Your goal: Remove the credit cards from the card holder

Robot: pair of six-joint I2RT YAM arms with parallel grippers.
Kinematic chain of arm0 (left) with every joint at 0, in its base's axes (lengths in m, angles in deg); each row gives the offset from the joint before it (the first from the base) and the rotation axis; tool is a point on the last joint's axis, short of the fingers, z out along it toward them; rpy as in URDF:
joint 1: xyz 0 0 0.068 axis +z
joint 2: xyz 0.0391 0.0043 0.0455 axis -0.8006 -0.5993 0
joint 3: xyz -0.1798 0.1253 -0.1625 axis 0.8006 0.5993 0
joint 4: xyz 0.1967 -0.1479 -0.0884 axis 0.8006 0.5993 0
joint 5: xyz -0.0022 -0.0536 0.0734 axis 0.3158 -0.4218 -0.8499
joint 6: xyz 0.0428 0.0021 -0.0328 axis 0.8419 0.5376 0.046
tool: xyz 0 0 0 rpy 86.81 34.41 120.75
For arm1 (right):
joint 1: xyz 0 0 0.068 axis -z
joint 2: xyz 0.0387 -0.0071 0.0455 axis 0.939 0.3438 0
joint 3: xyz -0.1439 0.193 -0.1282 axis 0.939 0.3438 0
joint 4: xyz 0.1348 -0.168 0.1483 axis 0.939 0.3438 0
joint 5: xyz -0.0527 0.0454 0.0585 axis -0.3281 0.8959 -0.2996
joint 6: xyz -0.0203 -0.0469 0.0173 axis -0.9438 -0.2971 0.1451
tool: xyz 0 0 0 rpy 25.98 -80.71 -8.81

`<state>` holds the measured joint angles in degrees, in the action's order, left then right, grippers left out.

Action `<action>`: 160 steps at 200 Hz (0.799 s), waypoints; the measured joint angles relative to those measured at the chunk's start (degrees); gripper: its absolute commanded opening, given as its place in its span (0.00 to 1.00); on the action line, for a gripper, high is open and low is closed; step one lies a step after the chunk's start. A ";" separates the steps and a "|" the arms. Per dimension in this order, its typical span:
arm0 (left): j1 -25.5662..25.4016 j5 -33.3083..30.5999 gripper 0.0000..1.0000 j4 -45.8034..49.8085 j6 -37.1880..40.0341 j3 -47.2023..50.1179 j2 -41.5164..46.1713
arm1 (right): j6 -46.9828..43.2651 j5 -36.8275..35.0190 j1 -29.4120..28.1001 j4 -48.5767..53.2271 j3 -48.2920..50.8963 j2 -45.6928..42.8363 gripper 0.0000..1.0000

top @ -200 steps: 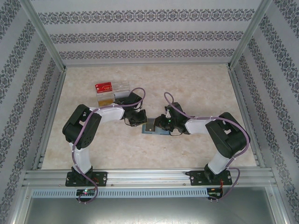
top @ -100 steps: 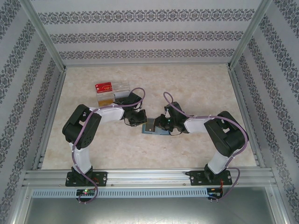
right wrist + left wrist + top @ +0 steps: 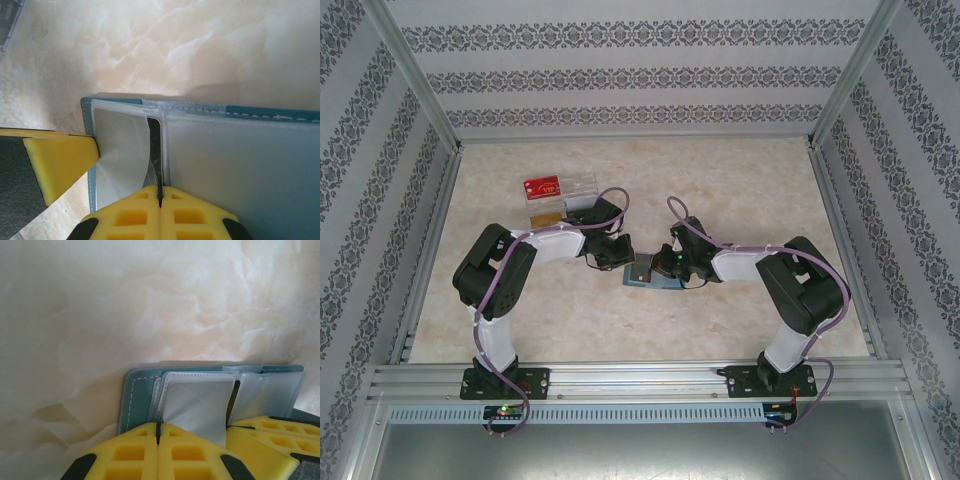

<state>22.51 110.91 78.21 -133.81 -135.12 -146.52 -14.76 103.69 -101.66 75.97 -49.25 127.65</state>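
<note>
Left fingers (image 3: 190,452) and right fingers (image 3: 195,220) seemingly pinch the card holder (image 3: 135,400).

Soft diffuse light, faint shadows, blurred wrist-view foregrounds

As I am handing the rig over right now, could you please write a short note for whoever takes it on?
Left pincer: shut, pinching a clear sleeve of the card holder.
Right pincer: shut on a dark edge in a sleeve; card or not, unclear.
The card holder lies open on the table, between the arms.
Done: a red and a gold card lie in the clear tray.
Left: draw out whatever cards the sleeves hold.
</note>
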 measured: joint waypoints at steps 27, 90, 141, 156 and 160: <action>-0.02 -0.09 0.14 0.04 0.04 -0.07 0.02 | -0.07 -0.15 0.02 0.20 0.22 -0.90 0.00; -0.48 -0.50 0.20 4.63 1.79 -2.80 0.00 | -0.07 -0.52 0.94 -0.20 3.06 -4.39 0.00; -0.50 -0.28 0.20 7.10 3.02 -3.80 0.11 | 0.11 0.79 1.55 0.00 4.00 -5.07 0.15; -0.50 0.20 0.20 7.10 2.97 -3.17 0.76 | 0.39 1.75 1.55 0.00 4.00 -5.18 0.18; -0.50 0.35 0.20 7.04 2.95 -2.84 1.09 | 0.63 2.05 1.53 -0.02 4.07 -5.25 0.19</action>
<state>22.00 111.26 85.25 -130.86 -137.96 -145.43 -14.13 105.75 -100.13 75.95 -45.19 122.40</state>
